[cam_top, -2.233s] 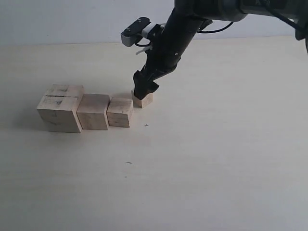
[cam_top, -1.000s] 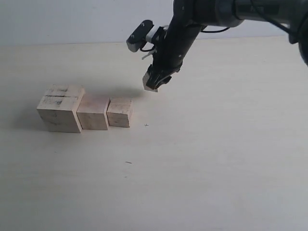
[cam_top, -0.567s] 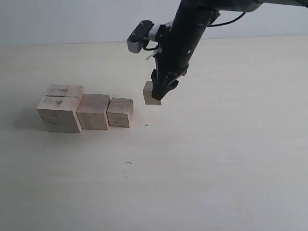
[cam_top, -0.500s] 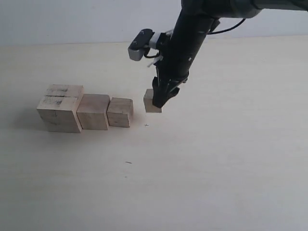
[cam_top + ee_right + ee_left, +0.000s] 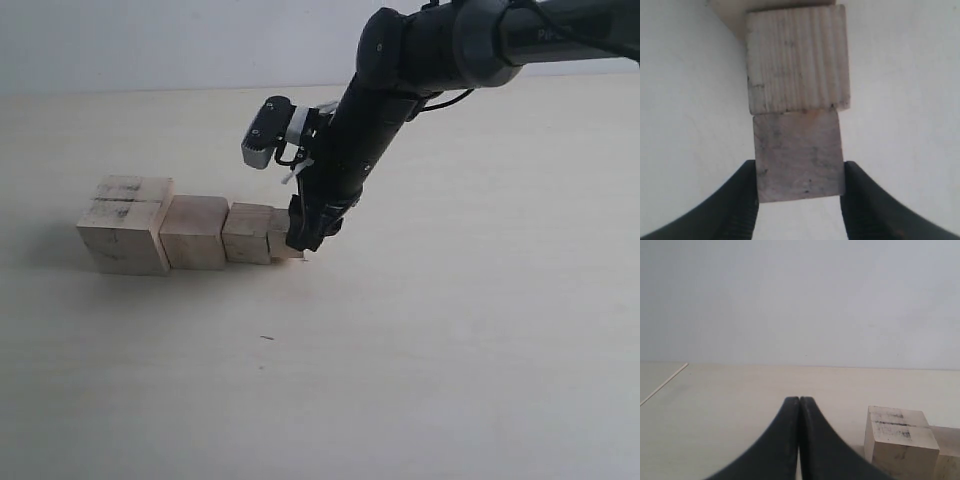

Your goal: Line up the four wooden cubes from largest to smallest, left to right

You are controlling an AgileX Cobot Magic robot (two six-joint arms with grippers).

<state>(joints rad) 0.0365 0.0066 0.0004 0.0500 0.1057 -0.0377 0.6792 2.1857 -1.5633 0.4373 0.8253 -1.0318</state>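
Hard to make out from the exterior view: the smallest pale light-wood cube (image 5: 281, 248), low at the pale cream tabletop (image 5: 450, 340) and about half covered by the black right gripper (image 5: 303, 238). Its left part and lower front showing, just beside the third-largest pale wood cube (image 5: 248, 233). Impossible to judge there whether touching that neighbour or a hair apart, or whether resting on the surface. Left of these, in one row: the second-largest pale wood cube (image 5: 194, 232) and, at the far left, the largest pale wood cube with dark smudgy marks (image 5: 124, 226), each set against the next.

Made plain by the right wrist view instead: smallest cube pinched on two opposite faces between the black fingers (image 5: 742, 207), jaws narrowed to its width, shadowed grey top face shown whole. Apparently edge to edge with the third-largest cube. Beyond that, a pale corner (image 5: 727, 15) cut off by the frame, too little to identify.

Given by the left wrist view alone: the black left gripper (image 5: 799, 405), tips pressed together, holding nothing, apart from the blocks. Ahead of it, the largest cube with its smudges in clear sight. Second-largest cut off at the frame edge. Other two cubes and the right gripper outside this view.
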